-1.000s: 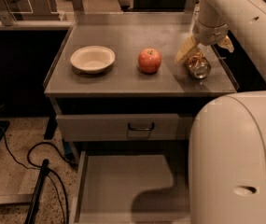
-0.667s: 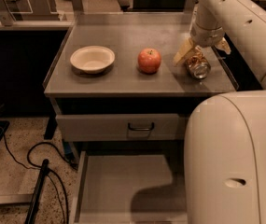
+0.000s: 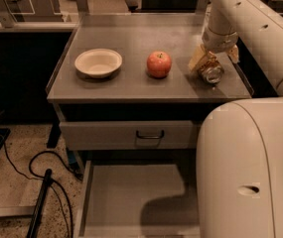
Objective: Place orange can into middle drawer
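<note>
The orange can point(image 3: 210, 71) is tilted at the right end of the grey countertop point(image 3: 131, 86), its silver end toward the camera. My gripper point(image 3: 213, 58) comes down from above and is closing on the can, with tan fingers point(image 3: 196, 58) on either side of it, low over the countertop. The middle drawer point(image 3: 126, 192) is pulled open at the bottom of the view, its flat grey floor bare. My arm's large white link point(image 3: 250, 172) covers the drawer's right part.
A red-orange apple point(image 3: 159, 64) sits mid-counter, left of the can. A white bowl point(image 3: 98, 62) sits further left. A closed drawer front with a black handle point(image 3: 149, 134) is above the open drawer. Black cables point(image 3: 41, 182) lie on the floor at left.
The gripper and can have barely moved. The large white arm link in the foreground has shifted slightly left.
</note>
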`<state>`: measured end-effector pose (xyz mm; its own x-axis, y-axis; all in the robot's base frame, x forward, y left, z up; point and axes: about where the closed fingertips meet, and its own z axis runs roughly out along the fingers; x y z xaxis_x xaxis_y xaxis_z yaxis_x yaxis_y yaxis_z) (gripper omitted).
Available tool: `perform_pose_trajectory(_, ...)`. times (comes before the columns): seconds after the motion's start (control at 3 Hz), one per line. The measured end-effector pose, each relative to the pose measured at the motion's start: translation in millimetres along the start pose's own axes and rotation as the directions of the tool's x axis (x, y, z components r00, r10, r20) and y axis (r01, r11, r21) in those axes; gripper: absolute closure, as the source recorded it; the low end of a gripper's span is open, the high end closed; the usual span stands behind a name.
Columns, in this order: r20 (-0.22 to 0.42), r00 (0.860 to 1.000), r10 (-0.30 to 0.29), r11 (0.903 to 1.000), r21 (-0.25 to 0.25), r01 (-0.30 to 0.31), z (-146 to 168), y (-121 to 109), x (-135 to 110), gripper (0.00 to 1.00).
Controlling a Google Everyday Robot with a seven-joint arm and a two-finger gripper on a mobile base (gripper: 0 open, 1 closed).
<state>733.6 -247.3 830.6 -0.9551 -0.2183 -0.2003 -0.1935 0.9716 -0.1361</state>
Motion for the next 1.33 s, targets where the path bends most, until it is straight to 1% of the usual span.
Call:
perform_pose_trajectory(1.0,0.0,1.0,0.0,1.0,0.0,0.0,0.0,0.0,0.0,0.89)
perform_pose_trajectory(1.33,0.0,1.0,0.0,1.0,0.0,0.0,0.0,0.0,0.0,1.0)
